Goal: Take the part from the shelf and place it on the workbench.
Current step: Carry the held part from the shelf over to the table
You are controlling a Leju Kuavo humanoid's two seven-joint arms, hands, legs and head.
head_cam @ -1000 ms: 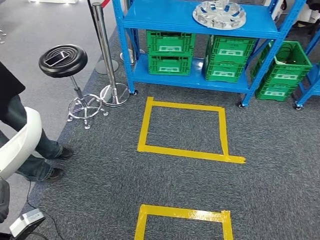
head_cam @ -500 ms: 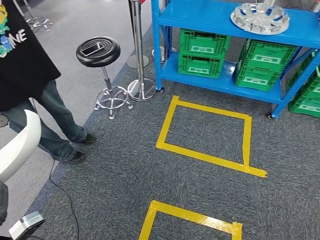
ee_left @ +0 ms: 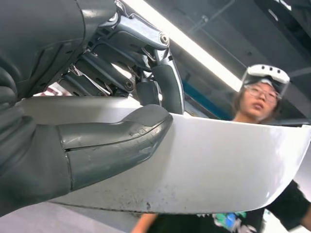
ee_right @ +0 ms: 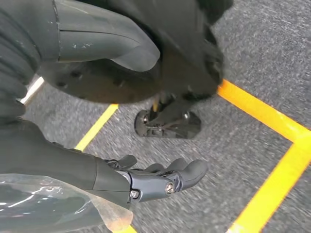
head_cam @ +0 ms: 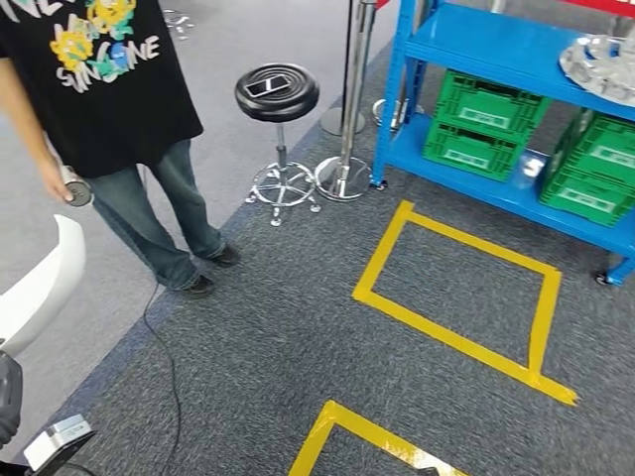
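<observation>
Left hand (ee_left: 110, 121) gripped the white curved part (ee_left: 220, 165), thumb (ee_left: 117, 141) pressed across its face; part (head_cam: 38, 288) sat at the head view's left edge. Right hand (ee_right: 146, 179) hung over grey carpet (ee_right: 256, 58), fingers (ee_right: 176, 177) extended, holding nothing. A person (head_cam: 112, 99) stood nearby.

Blue shelf (head_cam: 479, 45) holds green crates (head_cam: 479, 124); grey carpet (head_cam: 262, 337) bears yellow tape squares (head_cam: 456, 337).

In my head view, upper left, a person's black T-shirt (head_cam: 105, 79) carries a colourful print; the legible letters read "SUNSHINE". White labels on the green crates (head_cam: 479, 124) are unreadable.
</observation>
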